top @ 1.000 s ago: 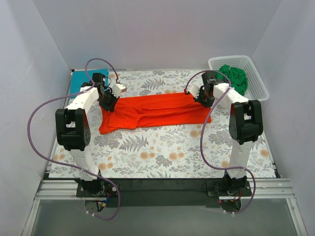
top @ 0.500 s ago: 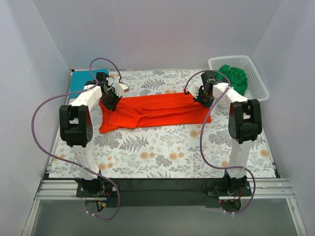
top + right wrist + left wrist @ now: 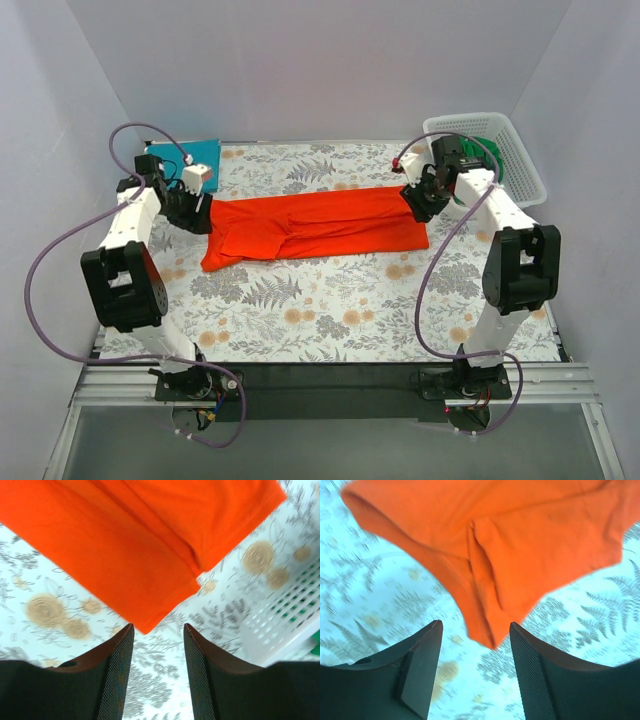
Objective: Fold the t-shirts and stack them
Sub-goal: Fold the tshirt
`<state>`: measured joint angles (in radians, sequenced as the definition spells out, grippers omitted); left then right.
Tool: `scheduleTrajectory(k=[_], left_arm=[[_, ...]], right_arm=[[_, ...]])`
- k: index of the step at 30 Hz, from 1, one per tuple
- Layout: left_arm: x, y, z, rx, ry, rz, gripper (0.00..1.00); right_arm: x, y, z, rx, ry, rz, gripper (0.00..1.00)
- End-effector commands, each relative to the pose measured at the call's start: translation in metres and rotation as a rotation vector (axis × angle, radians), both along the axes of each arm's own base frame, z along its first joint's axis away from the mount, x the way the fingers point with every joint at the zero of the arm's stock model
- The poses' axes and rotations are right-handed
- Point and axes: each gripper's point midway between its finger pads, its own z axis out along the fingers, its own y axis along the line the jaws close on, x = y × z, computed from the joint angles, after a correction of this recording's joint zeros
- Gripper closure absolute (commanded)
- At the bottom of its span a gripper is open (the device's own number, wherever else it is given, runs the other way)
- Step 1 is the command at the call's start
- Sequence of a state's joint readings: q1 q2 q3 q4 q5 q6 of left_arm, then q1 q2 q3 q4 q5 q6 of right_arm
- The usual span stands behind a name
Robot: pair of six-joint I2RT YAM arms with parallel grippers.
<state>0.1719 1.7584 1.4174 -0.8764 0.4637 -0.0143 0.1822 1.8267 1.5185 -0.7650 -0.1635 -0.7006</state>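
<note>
Surface: floral cloth (image 3: 330, 310), white walls around.
Orange shirt (image 3: 320, 225): long folded strip lying flat across the back half of the cloth.
Change: both arms have let go of the strip's ends and swung outward.
Left jaws: apart, empty, just off the left end.
Right jaws: apart, empty, just off the right end, near the basket (image 3: 525, 170).
Teal shirt (image 3: 200, 155): folded, back left corner.
Green shirt (image 3: 490, 150): bunched in the basket.
Meaning: lengthwise fold looks done; crosswise fold likely next.

The spread t-shirt (image 3: 320, 225) lies across the cloth (image 3: 330, 310). Far left sits a folded t-shirt (image 3: 207, 153); far right, a basket (image 3: 526, 172) holds a third t-shirt (image 3: 496, 152).
</note>
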Motion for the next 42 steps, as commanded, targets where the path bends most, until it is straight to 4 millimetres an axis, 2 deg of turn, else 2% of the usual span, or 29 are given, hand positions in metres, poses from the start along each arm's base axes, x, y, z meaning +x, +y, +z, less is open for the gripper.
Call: scheduleTrajectory(k=[1,2,5,7,9,10,18,24,37,42], left_arm=[[-0.034,-0.015,0.012,-0.125,0.021,0.031,0.45],[-0.044,-0.015,0.0,-0.136,0.043,0.044,0.44],[-0.057,-0.016,-0.008,-0.166,0.063,0.079,0.38],[-0.059,-0.016,-0.013,-0.184,0.082,0.106,0.37],[-0.063,-0.018,-0.021,-0.198,0.101,0.11,0.37],[-0.062,-0.018,-0.024,-0.202,0.108,0.121,0.36],[-0.068,-0.01,-0.047,-0.158,0.141,0.143,0.36],[-0.075,-0.006,-0.061,-0.148,0.183,0.148,0.4],[-0.078,-0.007,-0.068,-0.16,0.193,0.15,0.41],[-0.075,-0.008,-0.067,-0.168,0.188,0.148,0.42]], right_arm=[[-0.035,-0.006,-0.002,0.132,0.138,-0.167,0.49],[-0.038,-0.008,-0.005,0.146,0.156,-0.194,0.49],[-0.043,-0.024,-0.018,0.168,0.212,-0.289,0.49],[-0.039,-0.037,-0.024,0.183,0.227,-0.341,0.49],[-0.037,-0.037,-0.032,0.201,0.26,-0.36,0.49],[-0.032,-0.046,-0.032,0.225,0.262,-0.39,0.48],[-0.03,-0.037,-0.051,0.284,0.331,-0.396,0.48],[-0.032,-0.035,-0.061,0.291,0.351,-0.402,0.49],[-0.042,-0.031,-0.081,0.287,0.384,-0.415,0.51],[-0.04,-0.028,-0.083,0.277,0.363,-0.402,0.58]])
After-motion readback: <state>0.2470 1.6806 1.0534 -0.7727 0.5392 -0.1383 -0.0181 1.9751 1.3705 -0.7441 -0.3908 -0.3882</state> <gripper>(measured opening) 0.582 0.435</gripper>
